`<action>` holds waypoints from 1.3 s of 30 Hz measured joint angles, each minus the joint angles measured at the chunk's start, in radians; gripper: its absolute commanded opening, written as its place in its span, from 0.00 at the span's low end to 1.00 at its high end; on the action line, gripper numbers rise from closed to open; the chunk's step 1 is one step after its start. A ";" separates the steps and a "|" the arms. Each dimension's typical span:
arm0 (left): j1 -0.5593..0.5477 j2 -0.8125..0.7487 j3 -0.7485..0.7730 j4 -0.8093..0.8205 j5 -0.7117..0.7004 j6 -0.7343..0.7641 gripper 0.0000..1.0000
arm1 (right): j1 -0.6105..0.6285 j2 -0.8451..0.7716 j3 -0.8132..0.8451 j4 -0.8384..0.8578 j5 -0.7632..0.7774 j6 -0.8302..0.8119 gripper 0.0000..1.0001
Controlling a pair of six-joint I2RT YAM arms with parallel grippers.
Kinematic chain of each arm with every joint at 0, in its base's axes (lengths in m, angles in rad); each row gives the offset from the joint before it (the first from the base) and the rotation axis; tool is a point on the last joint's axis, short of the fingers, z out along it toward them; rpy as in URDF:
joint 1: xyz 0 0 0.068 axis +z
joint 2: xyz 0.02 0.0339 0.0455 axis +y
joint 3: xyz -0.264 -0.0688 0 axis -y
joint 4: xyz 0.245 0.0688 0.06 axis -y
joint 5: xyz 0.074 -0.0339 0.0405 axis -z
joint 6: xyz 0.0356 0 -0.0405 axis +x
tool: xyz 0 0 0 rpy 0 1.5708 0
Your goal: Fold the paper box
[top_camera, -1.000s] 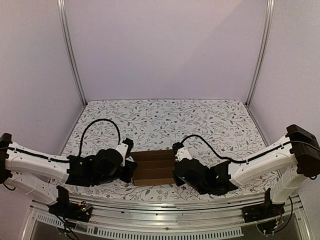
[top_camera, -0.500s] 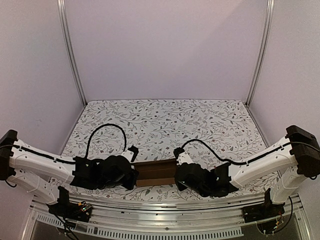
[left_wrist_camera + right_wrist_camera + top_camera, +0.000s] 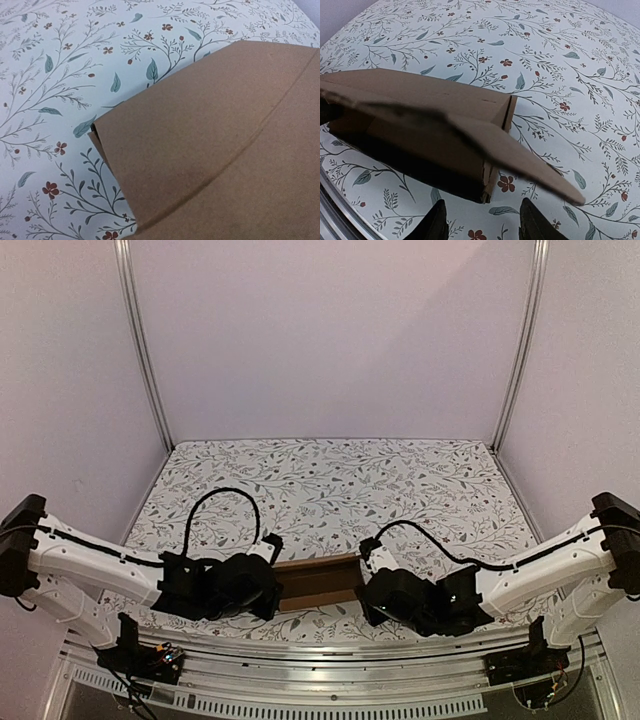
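The paper box [image 3: 318, 581] is plain brown cardboard, lying low on the flowered tablecloth between my two grippers. In the right wrist view the paper box [image 3: 415, 125] shows its open end, with a long flap [image 3: 530, 165] sticking out over the cloth. My right gripper [image 3: 483, 202] is open, its fingertips [image 3: 439, 212] just short of that end, nothing between them. My left gripper [image 3: 270, 585] sits against the box's left end. In the left wrist view a creased panel of the paper box [image 3: 220, 140] covers its fingers, so I cannot see any grip.
The flowered tablecloth [image 3: 330, 480] stretches behind the box to the back wall. A metal rail [image 3: 320, 655] runs along the near edge, close below both grippers. Upright frame posts [image 3: 140, 340] stand at the back corners.
The box has gone from lying open with its inner panels showing to a narrow folded shape. My right gripper has opened and come off it. Both grippers moved nearer the front edge.
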 measured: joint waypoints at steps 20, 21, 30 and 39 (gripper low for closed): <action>-0.003 0.098 0.076 -0.026 -0.056 0.009 0.00 | -0.006 -0.340 0.070 -0.206 -0.093 -0.259 0.52; -0.003 0.106 0.082 -0.027 -0.060 0.010 0.00 | -0.014 -0.338 0.097 -0.213 -0.099 -0.275 0.49; -0.003 0.154 0.125 -0.046 -0.077 0.010 0.00 | -0.141 -0.172 0.392 -0.212 -0.193 -0.367 0.16; -0.003 0.195 0.179 -0.093 -0.087 0.008 0.00 | -0.193 0.042 0.502 -0.195 -0.269 -0.378 0.00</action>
